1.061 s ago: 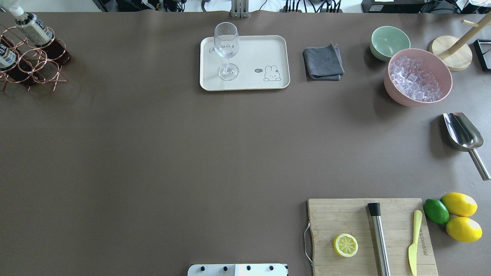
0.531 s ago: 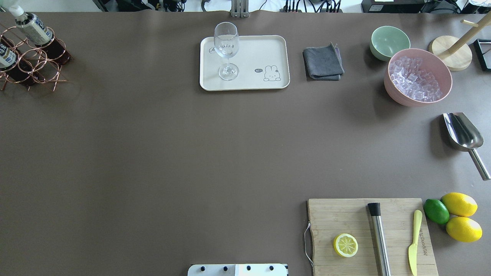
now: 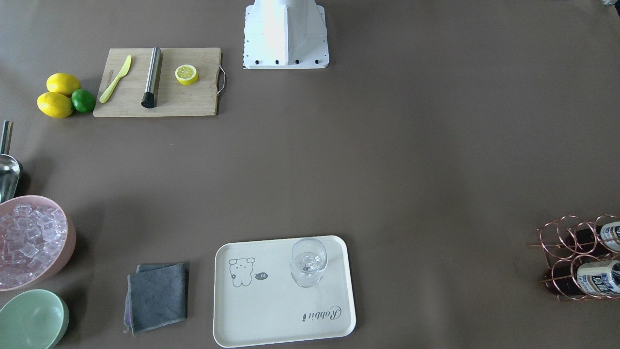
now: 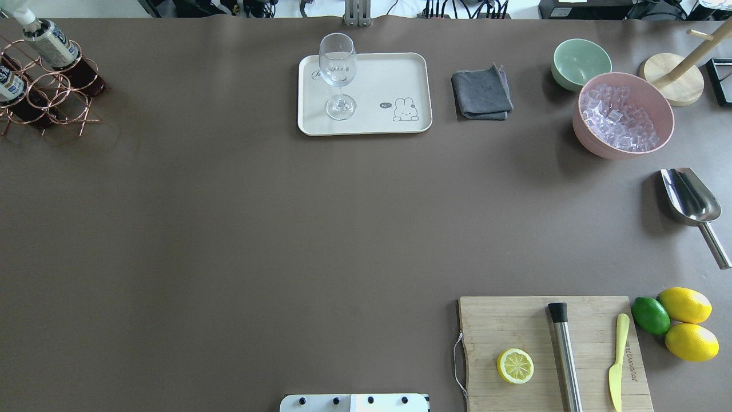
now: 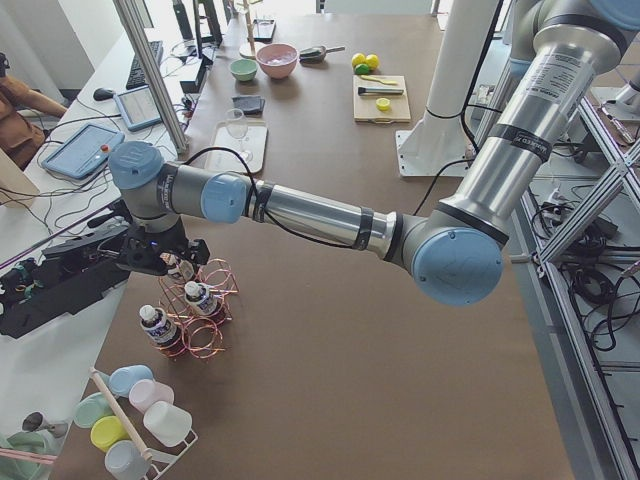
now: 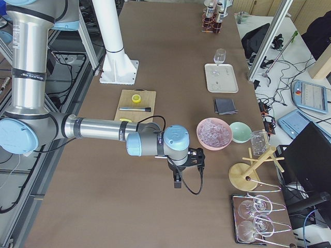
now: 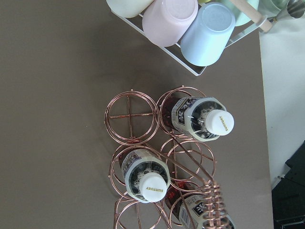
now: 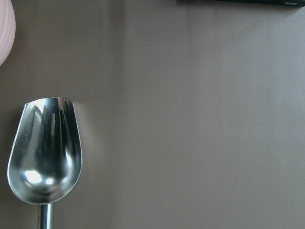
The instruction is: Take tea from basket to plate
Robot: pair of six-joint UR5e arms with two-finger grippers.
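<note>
The copper wire basket stands at the table's far left. It holds three tea bottles with white caps; the left wrist view shows them from above, one at the upper right, one in the middle, one under the coiled handle. My left gripper hovers over the basket's far end; I cannot tell whether it is open or shut. The cream plate lies at the far middle with a wine glass on its left part. My right gripper hangs above the metal scoop; I cannot tell its state.
A rack of pastel cups sits just beyond the basket. A grey cloth, a green bowl and a pink bowl of ice are right of the plate. A cutting board with half a lemon, lemons and a lime are near right.
</note>
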